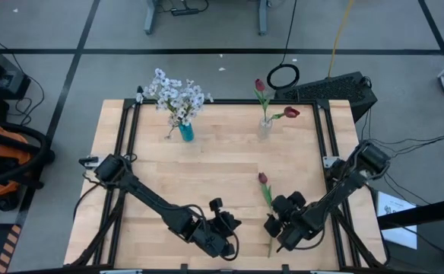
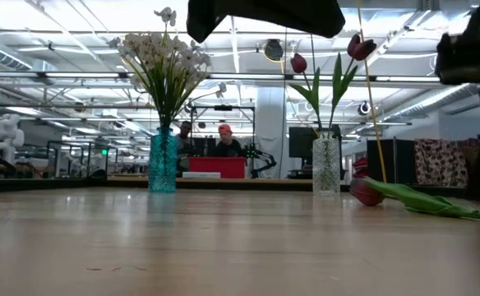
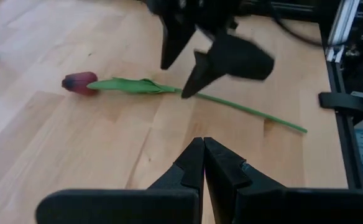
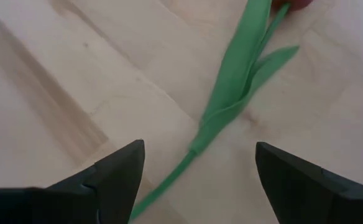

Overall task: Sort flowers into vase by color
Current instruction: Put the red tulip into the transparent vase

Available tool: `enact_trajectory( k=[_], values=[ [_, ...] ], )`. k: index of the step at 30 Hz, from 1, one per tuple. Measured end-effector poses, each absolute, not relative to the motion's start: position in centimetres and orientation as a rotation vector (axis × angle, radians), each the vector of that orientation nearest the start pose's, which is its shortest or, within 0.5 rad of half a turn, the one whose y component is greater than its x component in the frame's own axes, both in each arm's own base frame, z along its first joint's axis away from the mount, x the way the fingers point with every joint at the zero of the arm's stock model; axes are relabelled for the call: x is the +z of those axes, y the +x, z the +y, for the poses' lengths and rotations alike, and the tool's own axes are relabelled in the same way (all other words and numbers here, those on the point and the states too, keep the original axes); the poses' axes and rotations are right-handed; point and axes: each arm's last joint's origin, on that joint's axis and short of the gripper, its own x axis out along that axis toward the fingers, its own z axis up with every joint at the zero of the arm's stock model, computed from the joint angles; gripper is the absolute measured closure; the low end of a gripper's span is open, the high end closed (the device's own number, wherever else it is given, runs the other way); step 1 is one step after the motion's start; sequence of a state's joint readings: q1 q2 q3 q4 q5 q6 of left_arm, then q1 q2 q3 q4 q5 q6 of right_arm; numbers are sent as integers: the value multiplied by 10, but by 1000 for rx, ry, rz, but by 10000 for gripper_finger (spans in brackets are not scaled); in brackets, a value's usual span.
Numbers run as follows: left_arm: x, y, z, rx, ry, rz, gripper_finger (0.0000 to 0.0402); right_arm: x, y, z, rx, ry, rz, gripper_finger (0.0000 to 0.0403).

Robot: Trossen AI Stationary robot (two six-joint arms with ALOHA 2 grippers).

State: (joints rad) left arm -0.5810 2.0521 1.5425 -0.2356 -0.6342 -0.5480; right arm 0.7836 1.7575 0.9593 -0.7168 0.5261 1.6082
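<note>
Lying flat, tulip (image 1: 266, 199) points its bud toward the vases.

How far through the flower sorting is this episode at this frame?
Nearly done. The white sprays stand in the teal vase and two red tulips in the clear vase. The last tulip lies flat on the table; the right end effector is open over its stem, not gripping. The left end effector waits shut. Left: grasp and insert it.

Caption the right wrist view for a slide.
Open right gripper poised above the stem of the last tulip lying on the wooden table.
</note>
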Motion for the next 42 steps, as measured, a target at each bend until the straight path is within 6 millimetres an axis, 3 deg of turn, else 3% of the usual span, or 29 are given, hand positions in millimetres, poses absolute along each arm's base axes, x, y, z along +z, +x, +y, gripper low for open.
enact_trajectory(
  k=[9,34,42],
  values=[
    [210,388,-236,201,-118,556,385,117,221,195,-738,463,953,138],
    [210,388,-236,199,-120,554,384,117,222,196,-681,404,961,391],
    [210,388,-236,199,-120,553,385,124,222,194,-654,341,919,400]
  ],
)
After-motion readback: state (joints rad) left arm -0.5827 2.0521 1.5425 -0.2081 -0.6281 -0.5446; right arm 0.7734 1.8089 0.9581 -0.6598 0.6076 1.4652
